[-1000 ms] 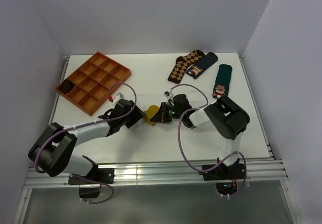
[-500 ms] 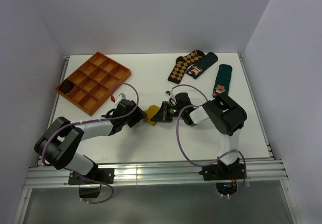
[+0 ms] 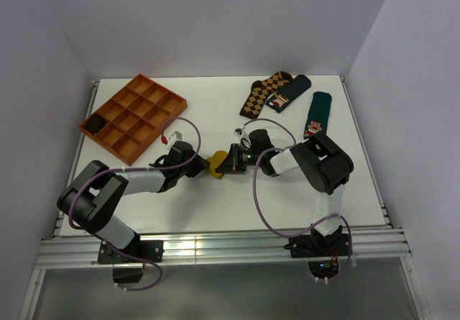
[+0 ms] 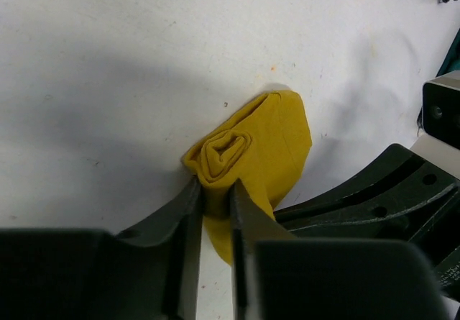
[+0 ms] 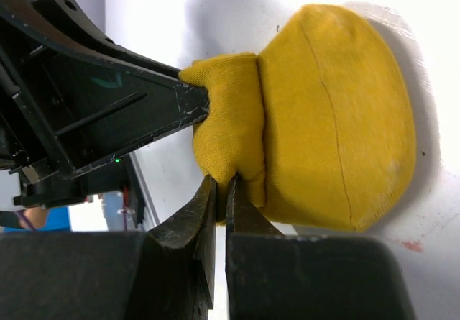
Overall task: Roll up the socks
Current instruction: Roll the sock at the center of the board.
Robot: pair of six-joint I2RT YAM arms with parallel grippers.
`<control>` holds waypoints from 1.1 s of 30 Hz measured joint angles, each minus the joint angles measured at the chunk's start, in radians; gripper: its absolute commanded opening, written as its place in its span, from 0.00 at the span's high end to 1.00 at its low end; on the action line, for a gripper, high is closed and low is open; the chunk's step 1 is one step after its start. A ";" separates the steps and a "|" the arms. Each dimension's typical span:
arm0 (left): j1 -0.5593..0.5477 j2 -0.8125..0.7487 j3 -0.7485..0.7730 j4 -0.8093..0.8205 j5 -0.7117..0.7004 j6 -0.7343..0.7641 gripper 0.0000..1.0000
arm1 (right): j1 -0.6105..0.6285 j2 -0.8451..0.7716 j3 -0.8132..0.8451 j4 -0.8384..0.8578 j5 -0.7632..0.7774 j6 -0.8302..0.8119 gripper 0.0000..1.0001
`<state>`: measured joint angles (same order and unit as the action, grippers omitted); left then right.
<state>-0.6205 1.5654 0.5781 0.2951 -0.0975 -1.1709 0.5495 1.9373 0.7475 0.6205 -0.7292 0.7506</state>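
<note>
The mustard-yellow sock (image 3: 214, 165) lies rolled into a tight bundle on the white table, between my two grippers. In the left wrist view the sock (image 4: 259, 144) shows a spiral roll end, and my left gripper (image 4: 214, 190) is shut on the roll's near edge. In the right wrist view the sock (image 5: 338, 119) bulges wide, and my right gripper (image 5: 221, 187) is shut on a pinched fold of it. My left gripper (image 3: 198, 167) comes from the left and my right gripper (image 3: 226, 163) from the right. The sock's red-and-white figure is hidden.
An orange compartment tray (image 3: 134, 116) stands at the back left with a dark item in one cell. A brown-and-tan argyle sock (image 3: 262, 93) and two dark socks with small figures, one navy and one green, lie at the back right.
The left arm has shifted slightly to the right and back toward the sock. The sock bundle and right gripper stay almost where they were.
</note>
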 measured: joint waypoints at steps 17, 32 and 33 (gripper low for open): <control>-0.025 0.016 0.104 -0.156 -0.013 0.056 0.99 | 0.241 -0.412 -0.057 -0.355 0.583 -0.361 0.52; -0.037 0.037 0.169 -0.248 -0.021 0.090 0.99 | 0.488 -0.372 -0.057 -0.322 0.996 -0.668 0.47; -0.038 0.037 0.171 -0.251 -0.021 0.090 0.99 | 0.496 -0.362 -0.052 -0.322 1.006 -0.678 0.47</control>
<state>-0.6582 1.6020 0.7490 0.0441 -0.1184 -1.0805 1.0451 1.5753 0.6956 0.2985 0.2768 0.0731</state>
